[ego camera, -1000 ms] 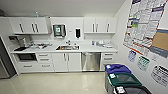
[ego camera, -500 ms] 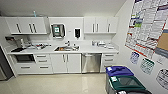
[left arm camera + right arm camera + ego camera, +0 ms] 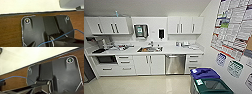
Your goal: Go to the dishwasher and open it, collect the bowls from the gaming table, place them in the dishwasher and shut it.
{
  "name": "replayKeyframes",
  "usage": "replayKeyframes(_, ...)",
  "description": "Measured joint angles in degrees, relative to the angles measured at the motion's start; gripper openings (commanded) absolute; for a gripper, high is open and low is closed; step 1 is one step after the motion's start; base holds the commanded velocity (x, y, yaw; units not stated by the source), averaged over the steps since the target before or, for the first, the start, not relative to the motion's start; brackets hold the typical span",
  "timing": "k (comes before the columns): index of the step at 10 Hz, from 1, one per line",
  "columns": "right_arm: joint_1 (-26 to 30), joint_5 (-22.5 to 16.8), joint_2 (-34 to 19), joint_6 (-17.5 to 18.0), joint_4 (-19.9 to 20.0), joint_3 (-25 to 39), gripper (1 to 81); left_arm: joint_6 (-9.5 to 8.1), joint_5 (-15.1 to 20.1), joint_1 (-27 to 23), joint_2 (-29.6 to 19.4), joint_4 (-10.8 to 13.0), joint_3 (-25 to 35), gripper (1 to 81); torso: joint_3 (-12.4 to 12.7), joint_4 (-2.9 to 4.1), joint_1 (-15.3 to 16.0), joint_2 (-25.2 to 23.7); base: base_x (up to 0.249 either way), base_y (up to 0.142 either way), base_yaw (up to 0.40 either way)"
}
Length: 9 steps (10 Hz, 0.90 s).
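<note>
While seemingly shut, dishwasher [image 3: 175, 64] sits far ahead under counter [image 3: 184, 51]

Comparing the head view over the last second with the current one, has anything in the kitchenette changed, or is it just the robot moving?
Only the viewpoint has changed: the whole kitchenette sits slightly larger in the head view, so the camera has come a little closer. The brushed steel built-in dishwasher is shut as before, the steel sink and white countertop look the same, and the blue-lidded bin and green-lidded bin stand where they were.
</note>
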Motion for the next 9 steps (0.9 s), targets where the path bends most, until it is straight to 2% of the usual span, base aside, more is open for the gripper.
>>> replayKeyframes(9, 0.3, -0.33, 0.0, 0.0, 0.0, 0.06, 81.1, 0.0, 0.0, 0.05, 0.0, 0.0, 0.0, 81.1, 0.0, 0.0, 0.0, 0.0, 0.121, 0.0, 0.0)
